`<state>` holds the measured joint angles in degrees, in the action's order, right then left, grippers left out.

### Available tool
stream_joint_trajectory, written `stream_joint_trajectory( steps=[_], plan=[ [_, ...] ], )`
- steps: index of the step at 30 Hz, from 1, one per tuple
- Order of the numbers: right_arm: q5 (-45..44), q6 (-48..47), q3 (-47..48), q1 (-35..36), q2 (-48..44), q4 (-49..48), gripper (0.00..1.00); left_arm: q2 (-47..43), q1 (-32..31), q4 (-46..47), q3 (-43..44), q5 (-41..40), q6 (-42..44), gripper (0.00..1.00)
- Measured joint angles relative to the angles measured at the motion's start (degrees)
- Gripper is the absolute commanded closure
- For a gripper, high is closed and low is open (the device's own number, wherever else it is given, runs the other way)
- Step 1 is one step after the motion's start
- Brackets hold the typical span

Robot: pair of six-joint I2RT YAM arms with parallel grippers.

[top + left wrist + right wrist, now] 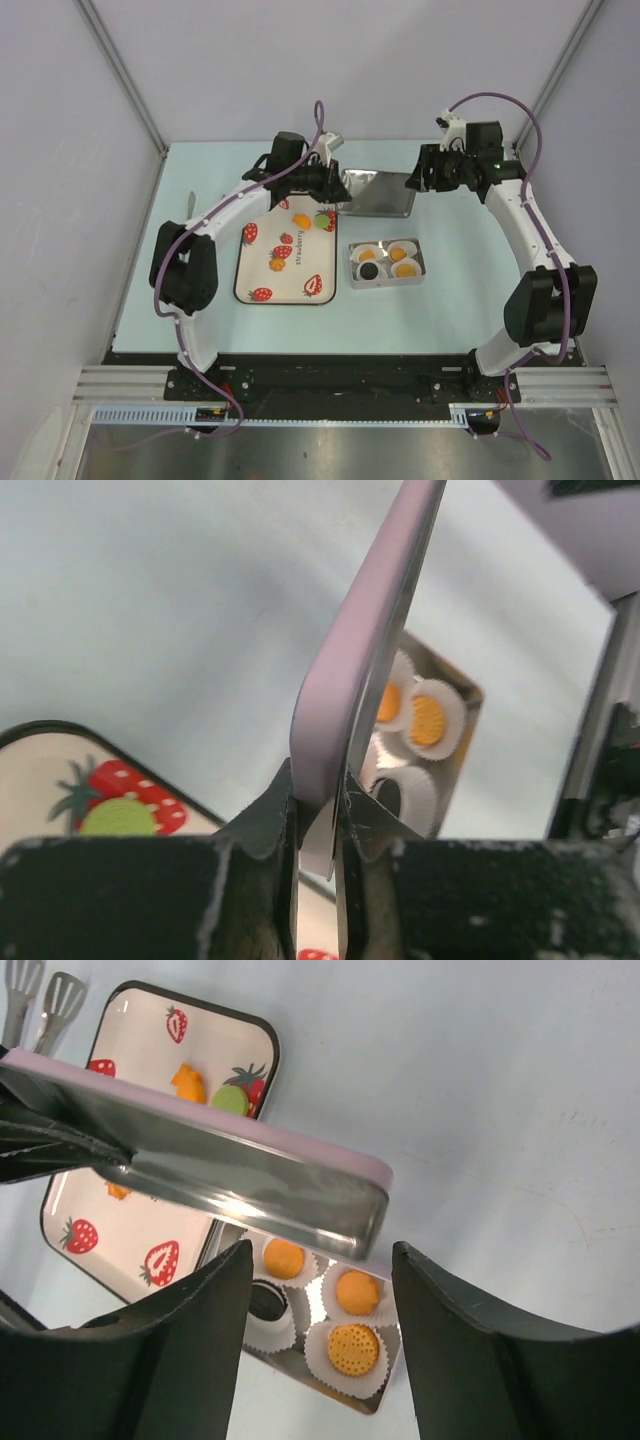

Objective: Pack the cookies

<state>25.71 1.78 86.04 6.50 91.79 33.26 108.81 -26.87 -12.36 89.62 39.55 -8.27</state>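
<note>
Pinching the lid point(378, 192) by its left edge, the left end effector point(318, 800) holds it. At its right end the right end effector point(322, 1252) gapes. 4 cookies point(352, 1350) sit in the tin point(388, 285).

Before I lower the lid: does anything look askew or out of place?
Nothing spilled. The lid is pinched at one edge by the left tool, beyond the tin; the right tool is open, not gripping it. All four cookies sit in the tin.

Lid point(250, 1175) near cookies point(354, 1349) in tin point(393, 1345)
</note>
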Motion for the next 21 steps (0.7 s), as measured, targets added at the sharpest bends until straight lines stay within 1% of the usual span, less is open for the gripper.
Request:
stream_joint_trajectory(
  steps=[5,10,15,21],
  plan=[
    [5.53,-0.59,0.0,-4.37,-3.72,2.82,0.31,-3.8,-0.59,-3.69,-0.81,-6.71,12.72,1.0],
    [11.37,-1.4,0.0,-9.79,-4.96,4.87,0.28,-13.35,-2.4,-3.34,-5.9,-15.74,26.67,1.0],
    [16.28,-2.4,0.0,-11.19,-4.96,6.54,0.26,-20.41,-6.93,-2.75,-6.27,-23.56,38.03,1.0],
    [21.07,-3.93,0.02,-11.85,-4.96,8.52,0.25,-25.42,-15.45,-1.57,-8.68,-35.45,54.07,1.0]
  ],
)
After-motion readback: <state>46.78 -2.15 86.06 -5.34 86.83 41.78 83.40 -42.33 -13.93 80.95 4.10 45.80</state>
